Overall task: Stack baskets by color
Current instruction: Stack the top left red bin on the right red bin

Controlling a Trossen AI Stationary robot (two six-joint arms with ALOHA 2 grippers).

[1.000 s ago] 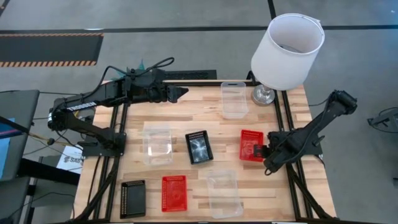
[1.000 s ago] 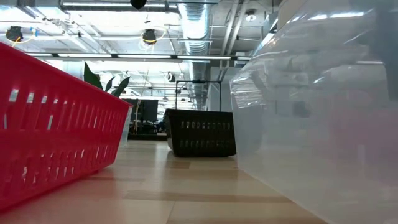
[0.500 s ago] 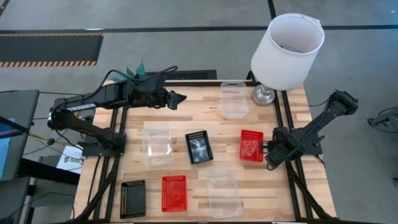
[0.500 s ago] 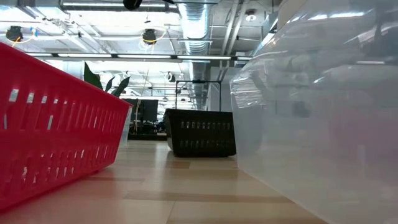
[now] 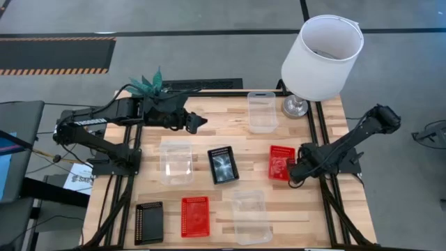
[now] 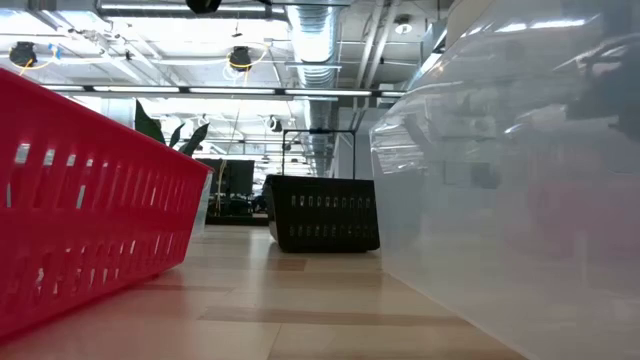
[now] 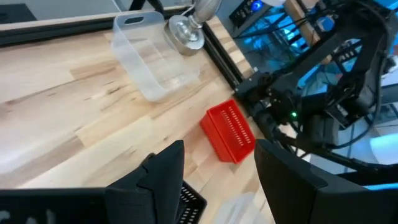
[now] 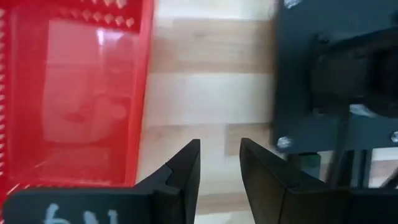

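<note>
High view: baskets (image 5: 224, 164) scattered across table (image 5: 216, 122); right gripper (image 5: 291, 174), empty, beside red basket (image 5: 280, 162) at centre right; left gripper (image 5: 197, 123) upper centre. Left wrist view: fingers parted, empty. Right wrist view: fingers narrowly parted over bare wood.

Low view: red basket (image 6: 90, 210) and clear basket (image 6: 520, 190) cut off by edges, left gripper's tip at the top edge

My right claw (image 5: 291, 178) sits at the table's (image 5: 209, 118) three o'clock edge, beside a basket (image 5: 281, 163); my left claw (image 5: 198, 122) hovers toward eleven o'clock.
</note>
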